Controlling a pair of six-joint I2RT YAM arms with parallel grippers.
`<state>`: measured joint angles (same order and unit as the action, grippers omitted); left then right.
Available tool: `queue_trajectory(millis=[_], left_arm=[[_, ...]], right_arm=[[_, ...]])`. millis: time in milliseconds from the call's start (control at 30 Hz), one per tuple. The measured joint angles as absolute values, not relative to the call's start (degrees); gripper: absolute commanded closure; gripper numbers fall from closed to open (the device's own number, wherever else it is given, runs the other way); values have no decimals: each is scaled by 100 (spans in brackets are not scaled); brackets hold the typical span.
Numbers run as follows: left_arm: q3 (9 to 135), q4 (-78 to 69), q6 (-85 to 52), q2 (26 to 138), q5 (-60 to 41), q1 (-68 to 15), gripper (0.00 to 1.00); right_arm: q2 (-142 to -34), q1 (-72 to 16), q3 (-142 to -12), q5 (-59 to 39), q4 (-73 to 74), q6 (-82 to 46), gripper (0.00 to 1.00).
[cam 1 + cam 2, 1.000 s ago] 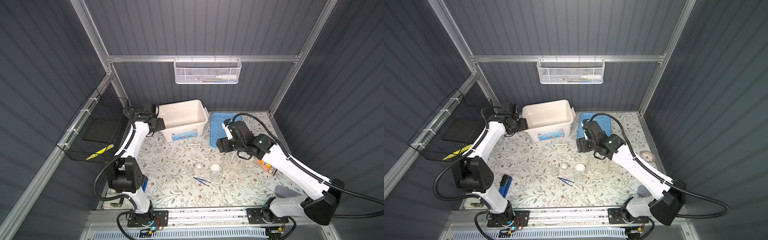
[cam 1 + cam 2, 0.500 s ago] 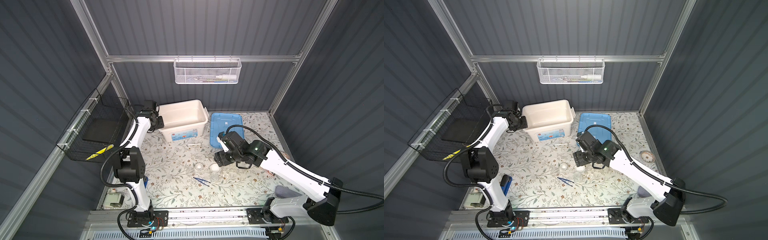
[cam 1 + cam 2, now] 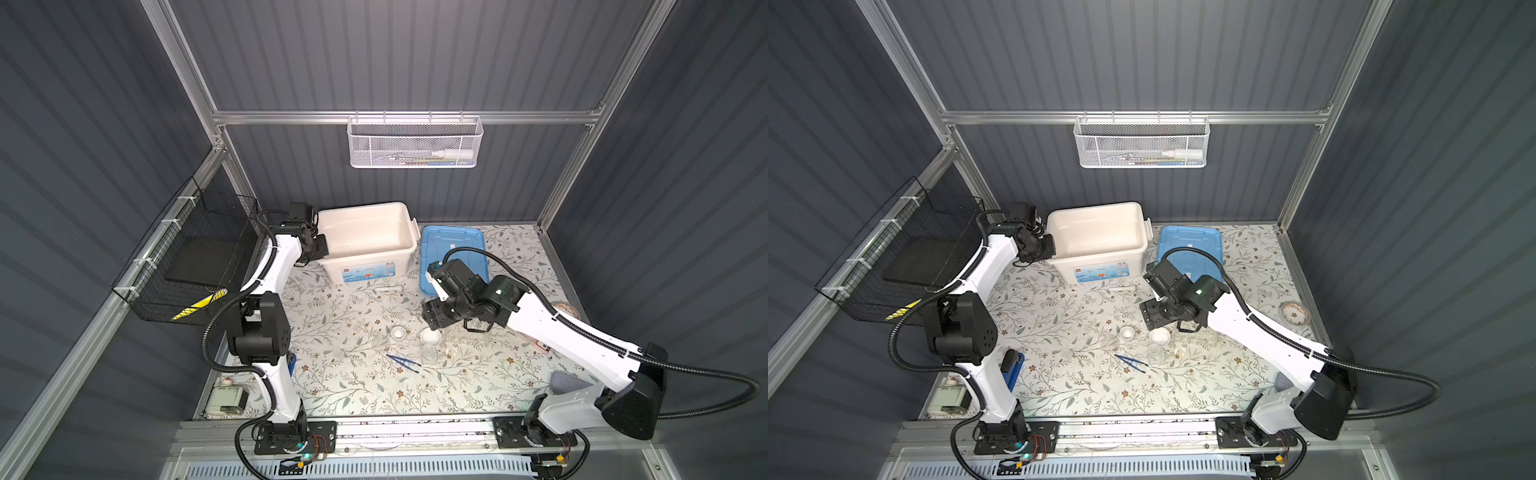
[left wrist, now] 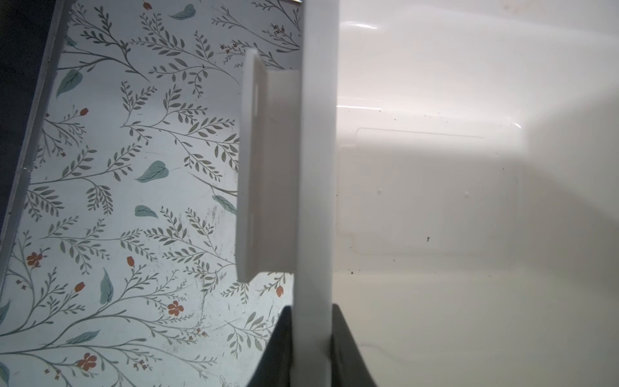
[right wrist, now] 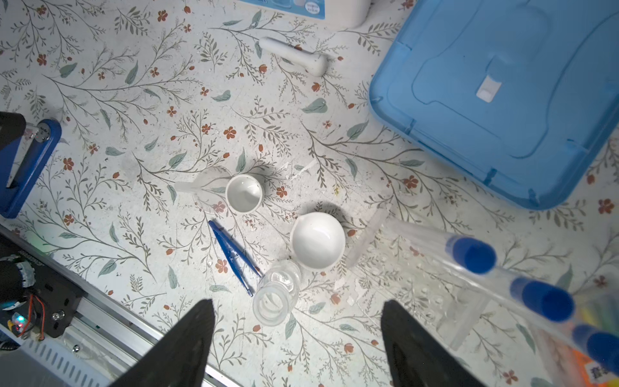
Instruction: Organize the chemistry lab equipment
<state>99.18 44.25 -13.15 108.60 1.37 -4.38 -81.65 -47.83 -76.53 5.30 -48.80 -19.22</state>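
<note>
In both top views the left gripper (image 3: 319,250) sits at the side wall of the big open white plastic bin (image 3: 409,249), and the right gripper (image 3: 1148,318) hangs over the floral mat (image 3: 1067,316). The left wrist view shows the left jaws pinched tight on the bin's rim. In the right wrist view the right jaws stand wide apart, empty. The small clear glass flask (image 5: 274,295) lies just ahead of their gap, with the larger round white dish (image 5: 317,239) beyond it. The blue plastic tweezers (image 5: 231,254) lie ahead of one jaw; the clear blue-capped test tubes (image 5: 472,254) lie outside the other.
</note>
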Motion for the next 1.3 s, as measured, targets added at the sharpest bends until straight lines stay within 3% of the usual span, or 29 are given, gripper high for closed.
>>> queue_trajectory(millis=[233, 500, 767, 1300], left_arm=[[9845, 4436, -1260, 10790, 71, -440, 71], [9848, 4438, -1264, 10790, -25, -440, 61], [9863, 4425, -1286, 10792, -117, -440, 59], [10619, 4438, -1485, 11465, -204, -438, 61]], right_arm=[[-9085, -4783, -8420, 368, -4659, -993, 25], [-10460, -4783, -9205, -19, -4368, -123, 25], [-11485, -4772, -9758, -115, -4226, 447, 29], [-12411, -4431, -10331, 91, -3874, 1247, 39]])
